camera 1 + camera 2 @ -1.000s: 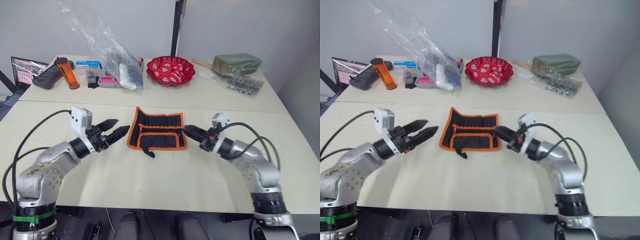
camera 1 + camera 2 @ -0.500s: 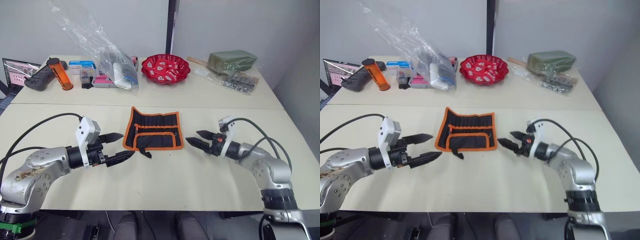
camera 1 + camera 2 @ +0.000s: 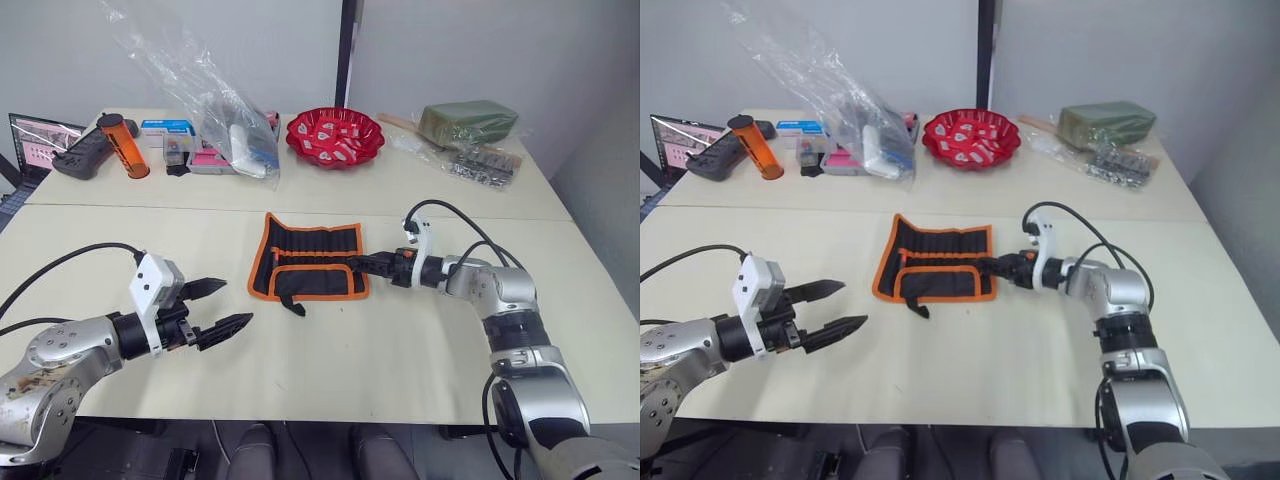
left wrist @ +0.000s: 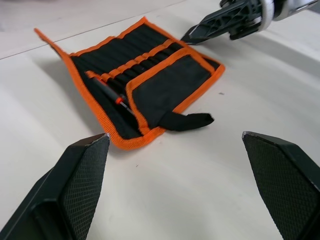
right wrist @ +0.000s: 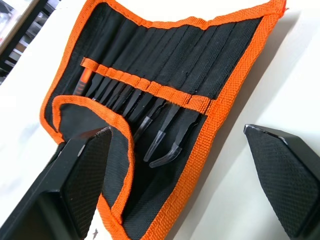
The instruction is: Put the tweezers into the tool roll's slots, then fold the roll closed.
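Black fabric with orange trim, the tool roll (image 3: pixel 311 261) lies open and flat on the table (image 3: pixel 400 330) ahead of me, its lower flap already turned up over part of the inner face and the small black strap (image 4: pixel 187 120) trailing off the near edge. In my right wrist view the tweezers (image 5: pixel 165 132) sit tucked under the orange band of the slots (image 5: pixel 145 85), their curved tips poking out below it; how many are seated I cannot count with confidence. My right gripper (image 3: pixel 366 264) is at the roll's right edge, fingers spread wide and holding nothing, tips touching or just beside the trim. My left gripper (image 3: pixel 228 308) hangs well short of the roll on the left, fingers apart and empty too.

Folding looks like the step in hand, and that is where I expect trouble. If my right fingers catch only the trim, the limp fabric could slide across the smooth table instead of folding, since my left is too far off to pin it. A hasty flip could shake the exposed tips loose from their pockets. The strap might also get trapped inside the fold, leaving nothing to close with
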Controlling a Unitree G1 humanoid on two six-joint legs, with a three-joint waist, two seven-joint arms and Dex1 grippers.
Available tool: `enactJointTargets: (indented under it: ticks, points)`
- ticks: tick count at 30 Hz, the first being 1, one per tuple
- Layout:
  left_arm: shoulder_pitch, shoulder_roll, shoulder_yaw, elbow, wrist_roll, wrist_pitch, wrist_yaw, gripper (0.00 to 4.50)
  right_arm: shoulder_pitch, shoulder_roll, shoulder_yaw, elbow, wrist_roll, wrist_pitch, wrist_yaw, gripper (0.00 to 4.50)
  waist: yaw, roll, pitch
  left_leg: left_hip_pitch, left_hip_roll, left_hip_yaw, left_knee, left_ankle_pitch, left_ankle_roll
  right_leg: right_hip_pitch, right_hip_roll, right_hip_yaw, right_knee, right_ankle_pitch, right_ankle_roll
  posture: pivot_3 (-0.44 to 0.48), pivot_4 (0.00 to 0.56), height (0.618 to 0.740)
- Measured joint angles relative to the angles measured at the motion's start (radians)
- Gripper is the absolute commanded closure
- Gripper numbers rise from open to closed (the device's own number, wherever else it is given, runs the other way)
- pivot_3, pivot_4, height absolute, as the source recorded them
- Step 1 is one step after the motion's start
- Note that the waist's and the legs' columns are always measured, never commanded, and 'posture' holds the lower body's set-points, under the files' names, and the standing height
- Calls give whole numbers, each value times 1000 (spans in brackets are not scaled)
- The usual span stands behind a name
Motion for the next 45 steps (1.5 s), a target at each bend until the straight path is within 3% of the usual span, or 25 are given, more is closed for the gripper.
enactJointTargets:
  ticks: [12, 18, 29, 39, 45]
  points:
    - [36, -8, 3, -22, 16, -27, 20, 0, -29, 36, -79, 76, 42, 112, 7, 4475, -1, 0, 0, 0, 0, 0, 1, 0, 0, 0, 0, 0, 0, 0, 0, 0, 150, 729]
    - [36, -12, 3, -20, 30, -48, 20, 0, -31, 24, -108, 66, 49, 153, 8, 4475, 1, 0, 0, 0, 0, 0, 1, 0, 0, 0, 0, 0, 1, 0, 0, 0, 150, 729]
    - [36, -10, -34, 5, 86, -66, 5, 0, 5, 3, -156, -163, 119, 263, -48, 4475, -1, 1, 0, 0, 0, 0, 1, 0, 0, -1, 0, 0, 1, 0, 0, 0, 150, 729]
    - [34, -10, -57, 13, 130, -85, 5, 0, -2, 14, 37, -334, -19, 269, -217, 4475, -2, 1, 0, 0, 0, 0, 1, 0, 0, -1, 0, 0, 1, 0, 0, 0, 150, 729]
    - [48, -4, -71, 13, 163, -106, 2, 0, -73, 105, 49, -349, -19, 361, -279, 4475, -4, 1, 0, 0, 0, 0, 1, 0, 0, -3, 0, 0, 5, 1, -2, 0, 150, 729]
